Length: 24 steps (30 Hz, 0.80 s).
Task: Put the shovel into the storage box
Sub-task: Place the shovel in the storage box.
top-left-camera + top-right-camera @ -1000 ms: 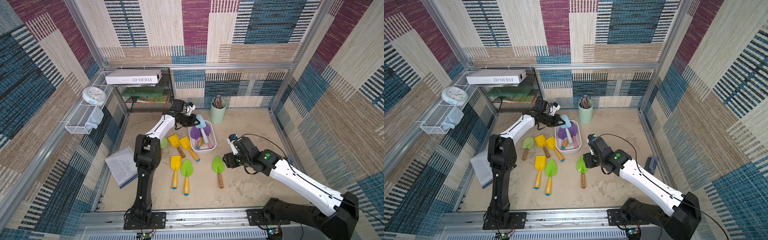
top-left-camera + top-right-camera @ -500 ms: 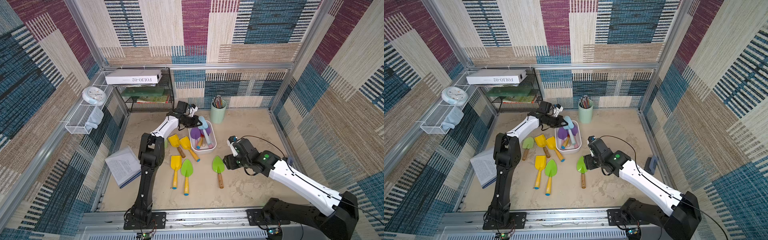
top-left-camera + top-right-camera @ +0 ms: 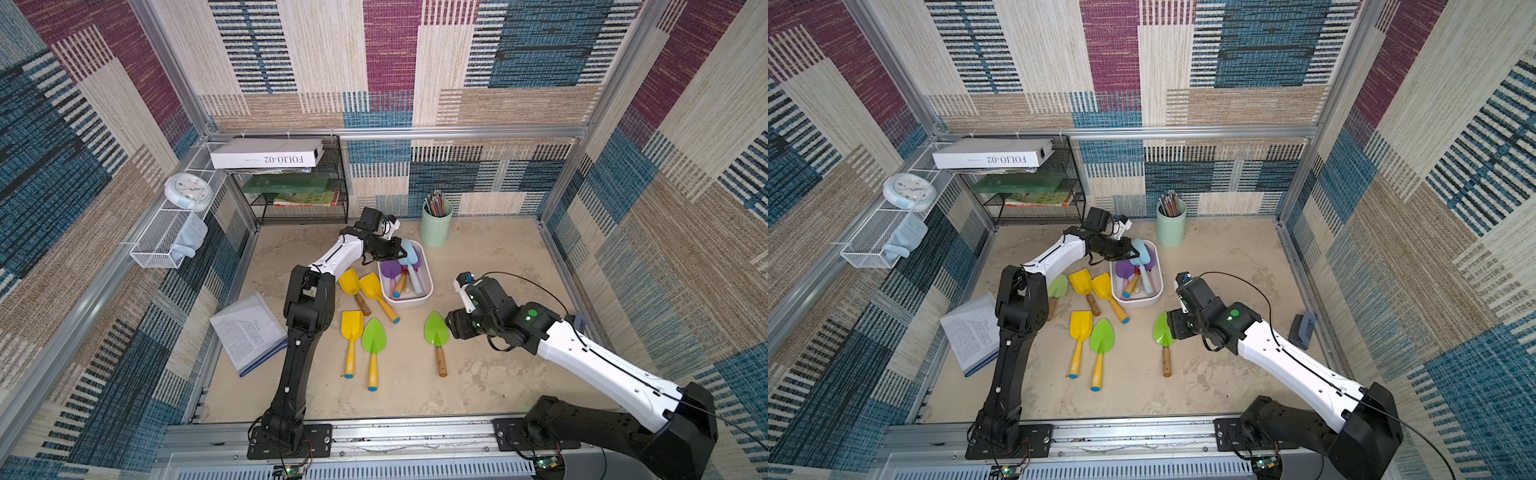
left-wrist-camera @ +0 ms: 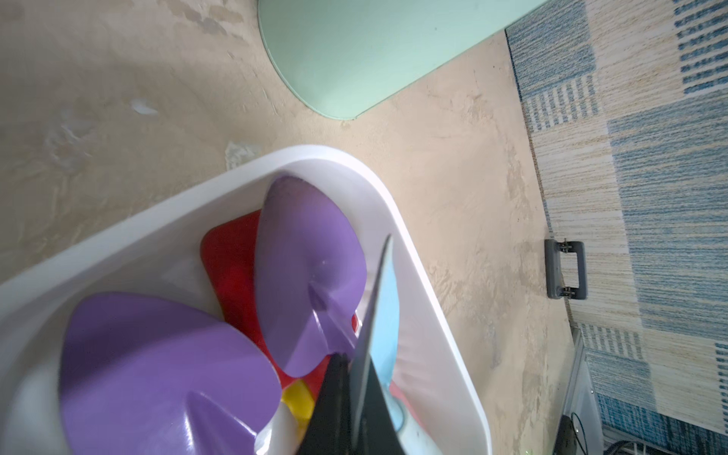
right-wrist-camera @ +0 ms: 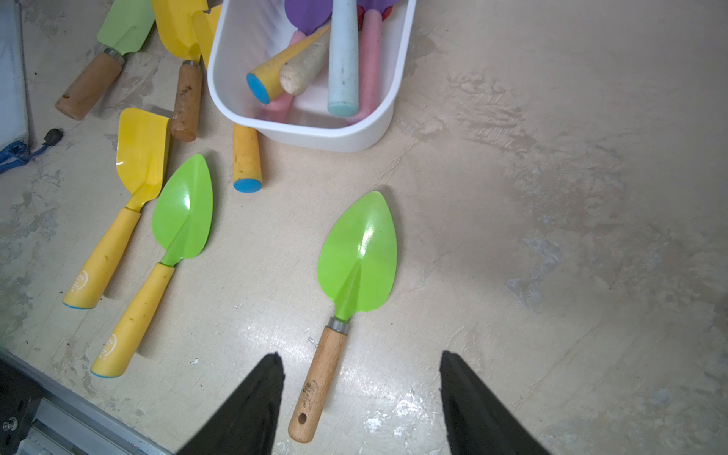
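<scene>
The left gripper [image 3: 395, 250] is clamped on the blade of the light-blue shovel [image 3: 411, 266], at the far end of the storage box [image 3: 406, 304]. This shovel's long axis runs along the length of the box. Its blade points toward the back wall and sits up by the far rim, and its handle slopes down inside toward the near wall. In the left wrist view the blade is seen edge-on, pressed against a black finger [image 4: 335, 378]. Below it, two purple shovels [image 4: 307, 275] lie in the box with their blades at the same far end. The mint pencil cup [image 3: 435, 226] stands just beyond the box. The green shovel [image 5: 356, 256] with the wooden handle lies flat on the table [image 5: 551, 197], near the box's near wall but apart from it. Its long axis is roughly in line with the box, the blade tip pointing at the box and the handle toward the front rail. The right gripper [image 5: 360, 356] hangs over the handle end with its jaws spread wide and holding nothing. In the right wrist view the handle lies between the two fingers [image 5: 256, 402], closer to one than the other and touching neither. Several yellow shovels [image 3: 351, 328] lie on the table on the left arm's side of the box.
</scene>
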### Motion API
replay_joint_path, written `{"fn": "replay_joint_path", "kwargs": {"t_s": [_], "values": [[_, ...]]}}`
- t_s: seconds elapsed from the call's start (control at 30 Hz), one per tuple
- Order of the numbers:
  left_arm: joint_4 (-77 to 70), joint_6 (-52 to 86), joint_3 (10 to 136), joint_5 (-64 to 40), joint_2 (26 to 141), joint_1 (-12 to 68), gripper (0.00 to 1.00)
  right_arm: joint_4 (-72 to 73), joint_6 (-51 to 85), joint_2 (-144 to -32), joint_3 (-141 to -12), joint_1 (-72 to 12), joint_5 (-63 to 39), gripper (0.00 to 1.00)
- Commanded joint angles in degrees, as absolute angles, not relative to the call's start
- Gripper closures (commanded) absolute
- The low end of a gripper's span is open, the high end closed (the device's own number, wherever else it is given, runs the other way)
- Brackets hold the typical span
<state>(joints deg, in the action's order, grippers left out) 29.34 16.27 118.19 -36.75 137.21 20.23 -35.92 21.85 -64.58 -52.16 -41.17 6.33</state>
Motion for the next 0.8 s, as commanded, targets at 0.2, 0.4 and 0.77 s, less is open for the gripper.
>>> {"fn": "replay_joint_path", "kwargs": {"t_s": [0.2,0.4,0.77], "values": [[30.4,15.2,116.8,-34.4,137.6,20.7,0.92,-34.2,22.2,-64.5,-51.3,-41.0,5.7,0.33],[30.6,15.5,116.3,-33.7,137.5,21.0,0.67,-33.9,22.1,-64.1,-50.7,-41.0,5.4,0.33],[33.4,15.8,117.9,-29.9,136.4,21.3,0.3,-34.3,22.0,-62.8,-50.1,-41.0,5.4,0.33]]}}
